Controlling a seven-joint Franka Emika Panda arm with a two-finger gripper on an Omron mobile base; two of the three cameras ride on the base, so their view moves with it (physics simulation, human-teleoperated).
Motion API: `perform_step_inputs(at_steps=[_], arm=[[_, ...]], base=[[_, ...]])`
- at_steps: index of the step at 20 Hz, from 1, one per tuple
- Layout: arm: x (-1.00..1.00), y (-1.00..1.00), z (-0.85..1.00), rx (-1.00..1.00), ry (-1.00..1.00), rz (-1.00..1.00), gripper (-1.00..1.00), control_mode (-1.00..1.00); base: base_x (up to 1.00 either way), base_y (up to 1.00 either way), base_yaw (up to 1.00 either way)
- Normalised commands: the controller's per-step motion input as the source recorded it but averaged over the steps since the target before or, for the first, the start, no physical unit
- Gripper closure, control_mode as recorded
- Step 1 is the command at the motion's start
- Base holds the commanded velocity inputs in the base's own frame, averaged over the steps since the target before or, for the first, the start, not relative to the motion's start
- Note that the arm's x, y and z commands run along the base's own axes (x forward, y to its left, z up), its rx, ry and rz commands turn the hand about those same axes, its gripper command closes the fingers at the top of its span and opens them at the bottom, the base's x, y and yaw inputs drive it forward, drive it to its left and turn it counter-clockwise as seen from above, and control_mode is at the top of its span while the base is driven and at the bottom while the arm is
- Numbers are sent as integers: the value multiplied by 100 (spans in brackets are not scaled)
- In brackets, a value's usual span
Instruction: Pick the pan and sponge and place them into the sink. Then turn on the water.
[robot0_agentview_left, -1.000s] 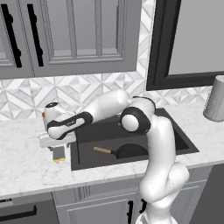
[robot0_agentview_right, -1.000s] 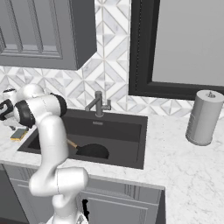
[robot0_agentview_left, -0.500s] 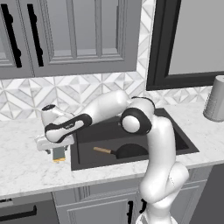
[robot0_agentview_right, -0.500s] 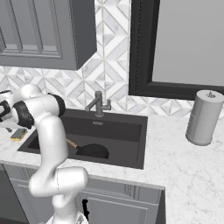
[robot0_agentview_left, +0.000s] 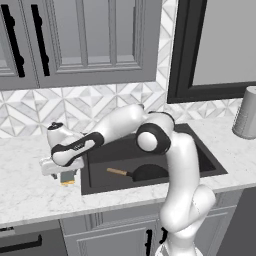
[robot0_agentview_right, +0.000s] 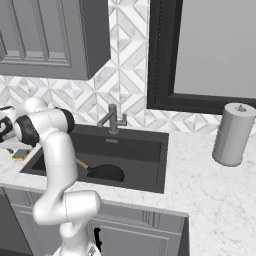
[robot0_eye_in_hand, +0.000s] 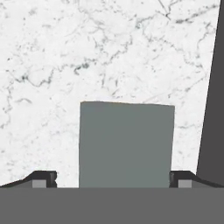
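Your sponge (robot0_eye_in_hand: 126, 144) lies flat on the marble counter (robot0_eye_in_hand: 87, 52), just left of the sink (robot0_agentview_left: 200, 160), where the pan (robot0_agentview_left: 145, 172) already rests. It should be light, soft and compressible, so take it across its two side edges. Your gripper (robot0_eye_in_hand: 113, 180) stands spread wide, straddling it, a fingertip (robot0_eye_in_hand: 43, 178) either side, nothing held.
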Motion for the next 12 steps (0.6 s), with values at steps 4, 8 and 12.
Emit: perform_step_inputs(at_steps=[4, 8, 12], arm=[[4, 0, -31, 0, 1, 0, -100, -100], [7, 1, -21, 0, 2, 0, -100, -100], [4, -6, -21, 0, 3, 0, -100, -100]], base=[[0, 0, 0], [0, 0, 0], [0, 0, 0]])
